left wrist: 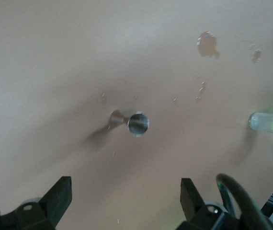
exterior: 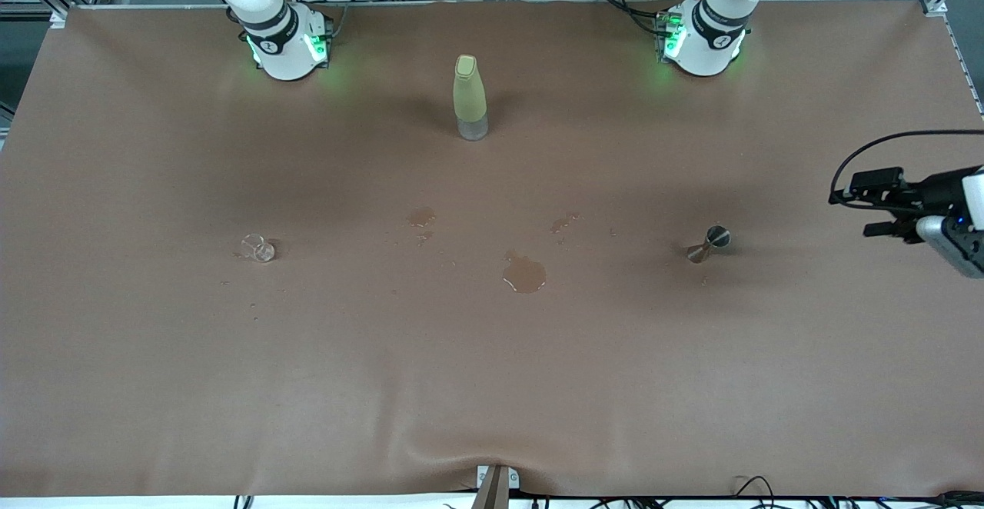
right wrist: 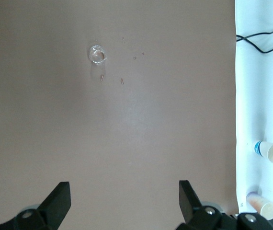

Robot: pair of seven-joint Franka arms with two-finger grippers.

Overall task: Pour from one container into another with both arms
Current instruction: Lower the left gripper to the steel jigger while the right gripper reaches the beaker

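You see a plain brown cloth (exterior: 154,378) with no pattern, marked by darker brown wet stains (exterior: 524,274). The cup (exterior: 258,247) is clear and colourless; in the right wrist view it lies ahead of the black jaws. The jigger (exterior: 709,243) is silver with a bright grey rim, ahead of the left gripper's (left wrist: 126,192) black jaws and between their lines. The bottle (exterior: 470,98) is pale yellow-green with a clear base. Both arms are white with black bands, their bases lit green. Off the cloth's edge you have two white cups (right wrist: 269,152), one with blue print.
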